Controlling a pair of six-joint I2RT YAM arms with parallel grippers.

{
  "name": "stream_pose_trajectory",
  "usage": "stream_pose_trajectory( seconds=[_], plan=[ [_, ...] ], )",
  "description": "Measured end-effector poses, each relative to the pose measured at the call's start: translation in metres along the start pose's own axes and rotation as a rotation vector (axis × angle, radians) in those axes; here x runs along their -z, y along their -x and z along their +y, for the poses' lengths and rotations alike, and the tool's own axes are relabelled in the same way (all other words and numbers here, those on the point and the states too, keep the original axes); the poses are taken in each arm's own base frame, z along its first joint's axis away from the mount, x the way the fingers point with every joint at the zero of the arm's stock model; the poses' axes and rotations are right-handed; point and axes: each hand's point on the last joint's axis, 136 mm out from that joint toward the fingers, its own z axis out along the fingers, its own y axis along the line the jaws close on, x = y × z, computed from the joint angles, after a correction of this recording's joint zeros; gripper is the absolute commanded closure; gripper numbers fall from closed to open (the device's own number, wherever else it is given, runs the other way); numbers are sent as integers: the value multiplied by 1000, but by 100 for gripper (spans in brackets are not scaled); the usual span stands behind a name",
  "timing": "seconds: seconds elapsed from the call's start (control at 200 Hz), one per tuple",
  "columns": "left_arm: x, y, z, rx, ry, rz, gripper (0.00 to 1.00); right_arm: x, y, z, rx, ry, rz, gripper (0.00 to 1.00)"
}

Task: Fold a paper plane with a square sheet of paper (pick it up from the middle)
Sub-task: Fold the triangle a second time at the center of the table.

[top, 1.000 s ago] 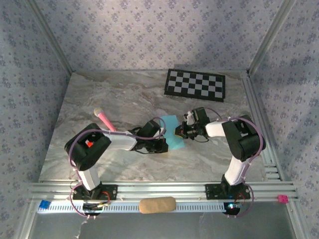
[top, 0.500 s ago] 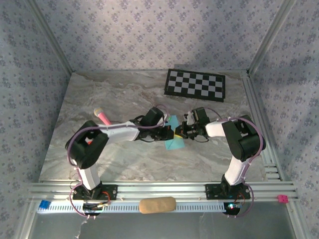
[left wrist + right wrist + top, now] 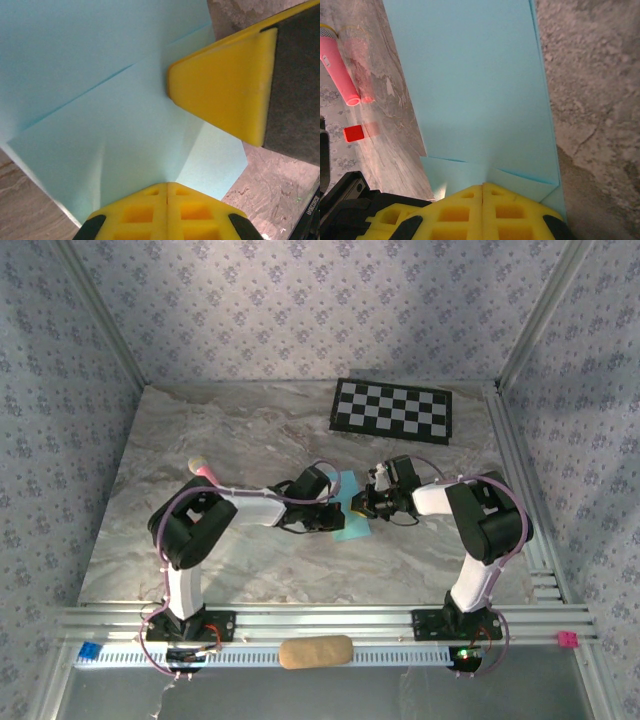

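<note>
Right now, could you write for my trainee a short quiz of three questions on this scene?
1. True or false: the pink microphone lies apart from the checkerboard mat.
2. Which colour has the sheet of paper? A) light blue B) white C) pink
3. Fill in: the left end effector and the right end effector both have their jaws ____.
Key: 1 true; 2 A; 3 shut.

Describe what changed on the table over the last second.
The left arm swung forward and rightward, carrying its shut left claw farther onto the square sheet of paper, closer to the right claw. Nothing was gripped or released. The right claw, also shut over the paper, the paper itself, the pink microphone and the checkerboard mat stayed put.
</note>
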Motion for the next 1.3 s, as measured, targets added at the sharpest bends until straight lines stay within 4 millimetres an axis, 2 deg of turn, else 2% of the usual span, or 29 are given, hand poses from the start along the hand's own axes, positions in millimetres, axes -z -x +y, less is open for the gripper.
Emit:
stream_pose_trajectory(
  seconds=[0.175,0.345,0.51,0.58,0.675,0.929,1.304],
  plan=[
    [0,-4,-2,-14,-9,-8,100,8,-2,0,7,-42,-22,100],
    [0,-7,-2,-19,-7,-4,100,20,-2,18,62,-24,-41,100],
    [0,-7,-2,-23,-5,-5,100,7,-21,22,76,-14,27,100],
    [1,-8,-1,-21,-1,-2,100,-2,-30,18,72,-20,64,100],
    [2,-9,-1,-23,3,-3,100,-8,-33,11,60,-17,80,100],
    [3,-9,0,-32,10,-9,100,-2,-25,5,31,24,66,100],
    [2,-10,0,-34,10,-12,100,17,12,-17,-78,-22,-38,100]
  ],
)
